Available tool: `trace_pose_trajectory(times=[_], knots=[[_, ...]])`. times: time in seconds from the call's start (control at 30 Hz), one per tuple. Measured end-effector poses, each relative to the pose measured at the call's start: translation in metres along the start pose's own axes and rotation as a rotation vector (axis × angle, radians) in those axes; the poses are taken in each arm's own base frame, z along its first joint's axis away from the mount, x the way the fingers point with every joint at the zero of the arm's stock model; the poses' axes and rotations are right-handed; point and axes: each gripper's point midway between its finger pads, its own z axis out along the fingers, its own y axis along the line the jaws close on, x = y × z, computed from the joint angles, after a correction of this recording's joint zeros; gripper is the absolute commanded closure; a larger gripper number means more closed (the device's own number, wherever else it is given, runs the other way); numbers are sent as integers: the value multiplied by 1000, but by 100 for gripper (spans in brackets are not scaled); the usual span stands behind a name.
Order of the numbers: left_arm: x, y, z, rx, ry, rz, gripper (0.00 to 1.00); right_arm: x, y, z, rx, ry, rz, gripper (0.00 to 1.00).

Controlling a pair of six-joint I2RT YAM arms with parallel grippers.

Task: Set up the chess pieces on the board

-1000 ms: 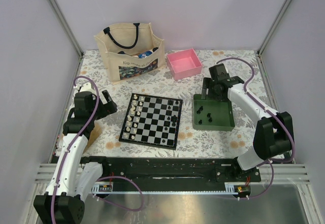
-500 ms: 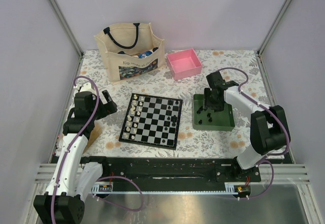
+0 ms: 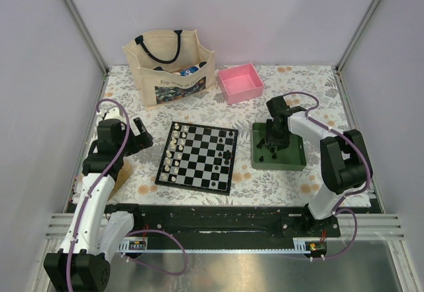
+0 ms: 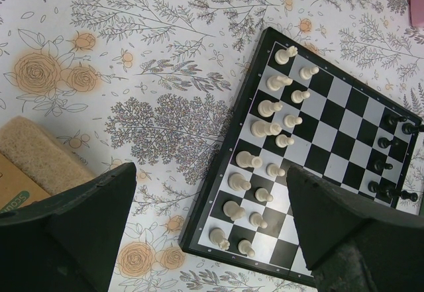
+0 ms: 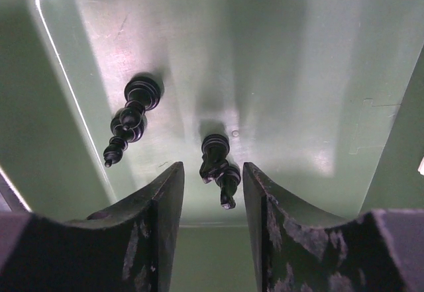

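The board [image 3: 199, 156] lies mid-table, with cream-white chessmen [image 4: 265, 130] in its left columns and a few black chess pieces [image 3: 227, 154] near its right edge. The green tray [image 3: 290, 161] holds more black pieces. In the right wrist view two [image 5: 218, 163] stand between my fingers and two [image 5: 129, 120] stand to their left. My right gripper [image 3: 273, 141] reaches down into the tray, open around the standing pair. My left gripper [image 3: 137, 136] is open and empty, left of the board [image 4: 344, 146].
A pink box [image 3: 240, 83] and a cream tote bag [image 3: 170, 65] stand at the back. A tan cardboard box [image 4: 33, 166] sits by the left gripper. The floral cloth [image 3: 212, 110] covers the table.
My right gripper moved from the tray's far rim toward me and down into the tray, over the black pieces. The left arm has not moved.
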Motion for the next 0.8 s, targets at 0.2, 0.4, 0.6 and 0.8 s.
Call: trace_pose_trajectory(times=[0.2, 0.4, 0.6, 0.8], knots=[[0, 0, 0, 0, 0, 0, 1, 3, -1, 6, 7, 18, -5, 57], [0, 0, 0, 0, 0, 0, 1, 5, 0, 8, 1, 28, -9, 60], [0, 0, 0, 0, 0, 0, 1, 5, 0, 8, 0, 28, -10, 63], [0, 0, 0, 0, 0, 0, 1, 5, 0, 8, 1, 28, -10, 56]])
